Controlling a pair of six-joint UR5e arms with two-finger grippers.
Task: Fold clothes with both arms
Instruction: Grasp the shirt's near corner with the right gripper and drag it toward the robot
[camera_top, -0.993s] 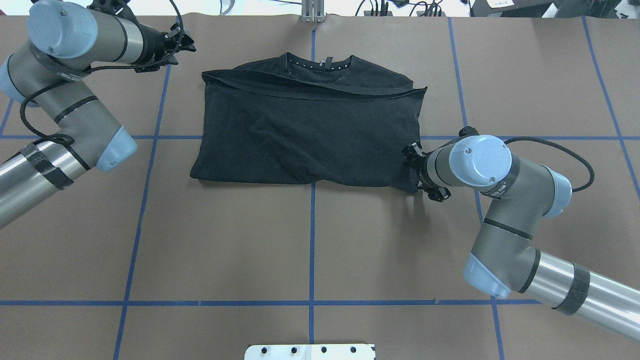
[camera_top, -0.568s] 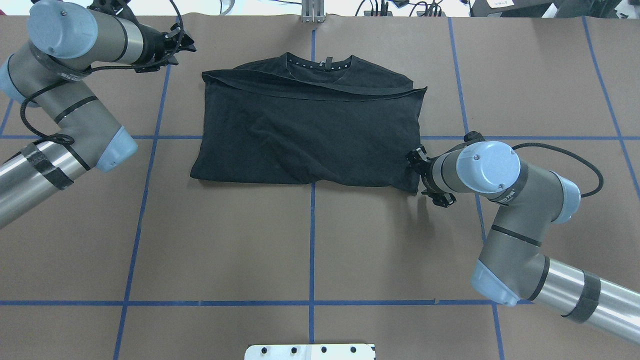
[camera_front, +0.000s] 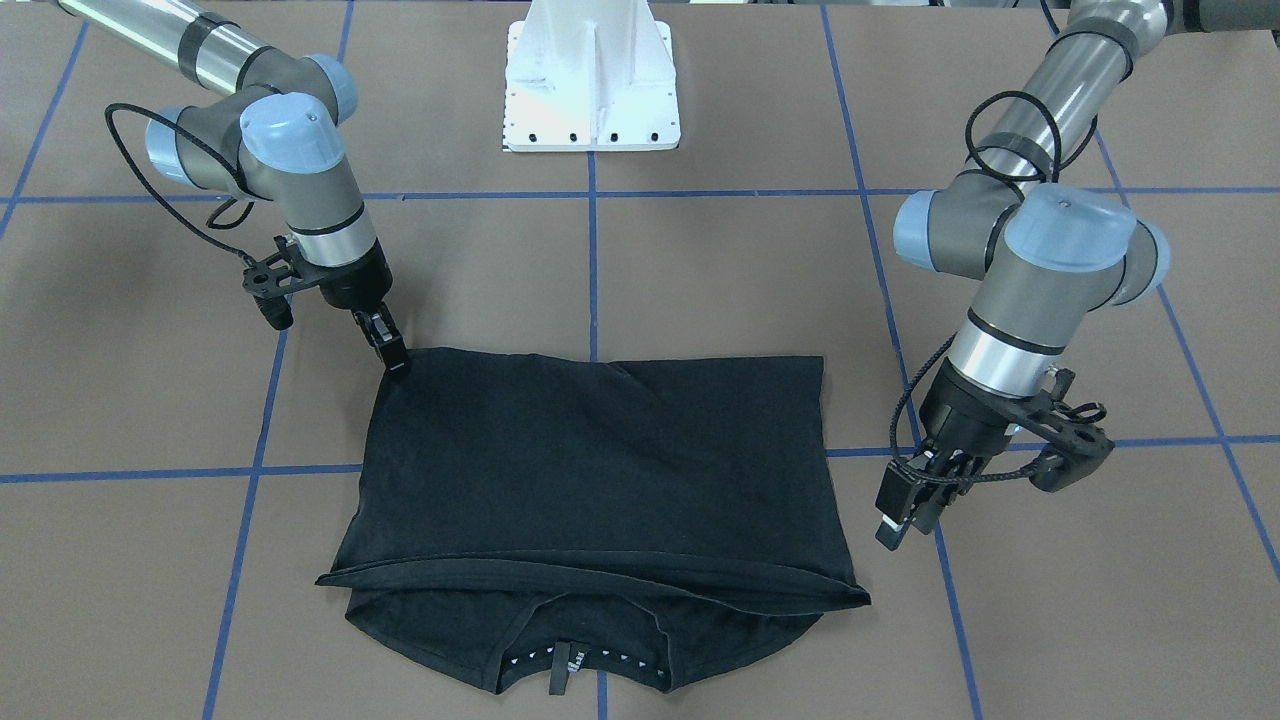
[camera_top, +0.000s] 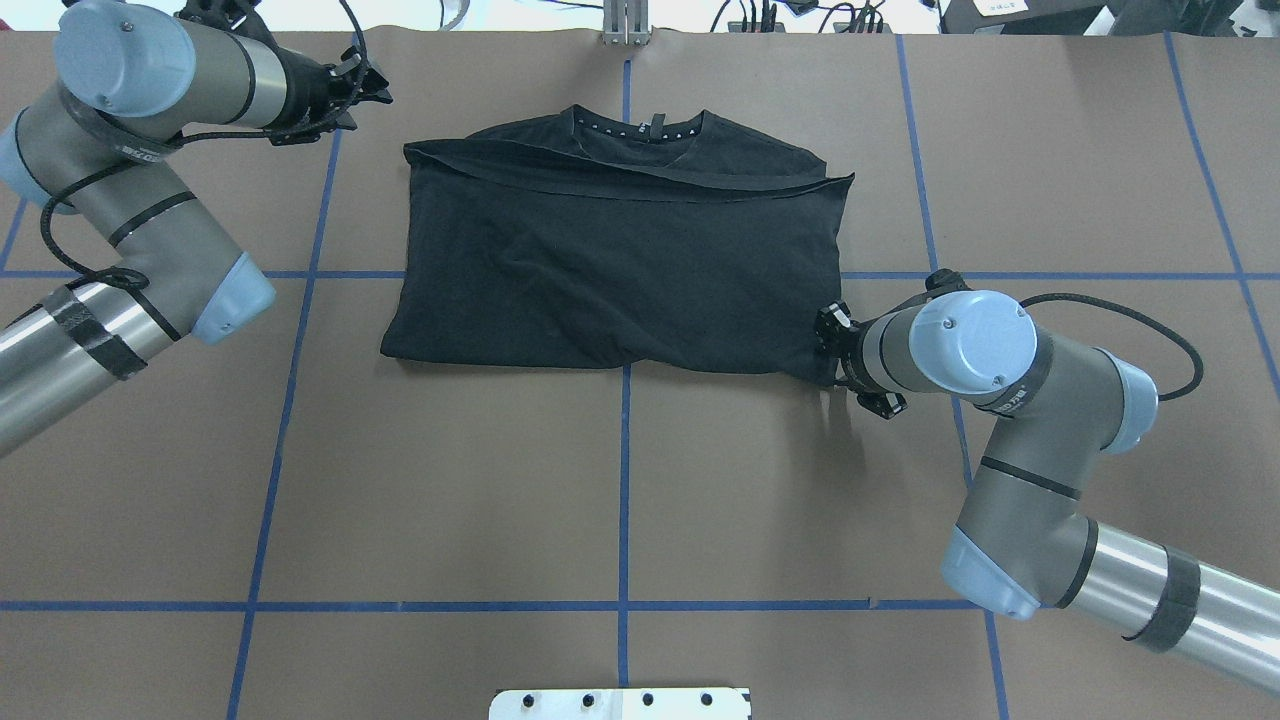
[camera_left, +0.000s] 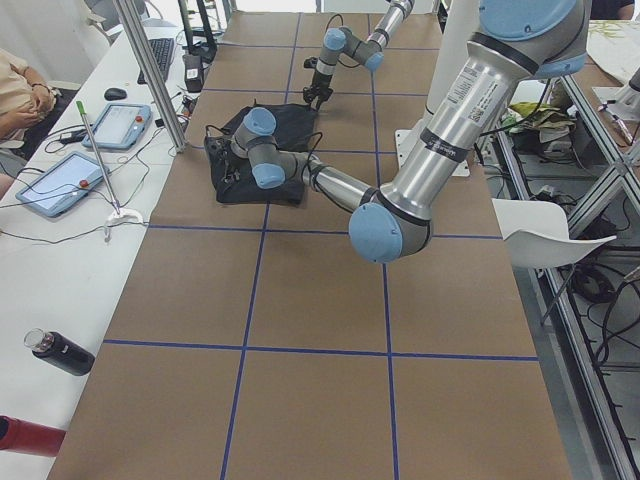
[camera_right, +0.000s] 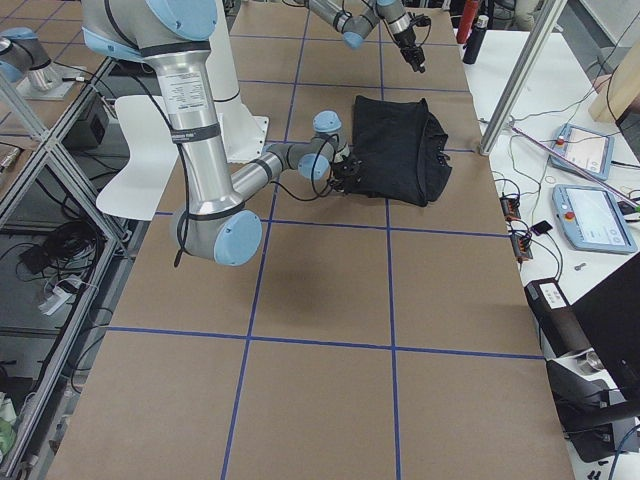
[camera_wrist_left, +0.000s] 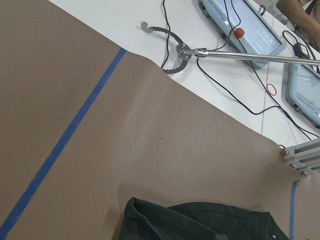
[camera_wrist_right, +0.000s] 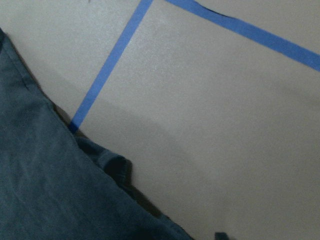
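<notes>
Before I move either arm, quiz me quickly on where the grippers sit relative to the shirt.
1. True or false: the left gripper hangs clear of the T-shirt.
2. Which side of the shirt is the collar on: the side near the robot or the far side?
3. The right gripper is at: A, the collar; B, a near corner of the shirt; C, the shirt's middle.

Key: 1 true; 2 the far side; 3 B.

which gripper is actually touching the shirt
The right gripper: its tips meet a corner of the T-shirt on the robot's side. The left gripper hangs beside the cloth, clear of it.
</notes>
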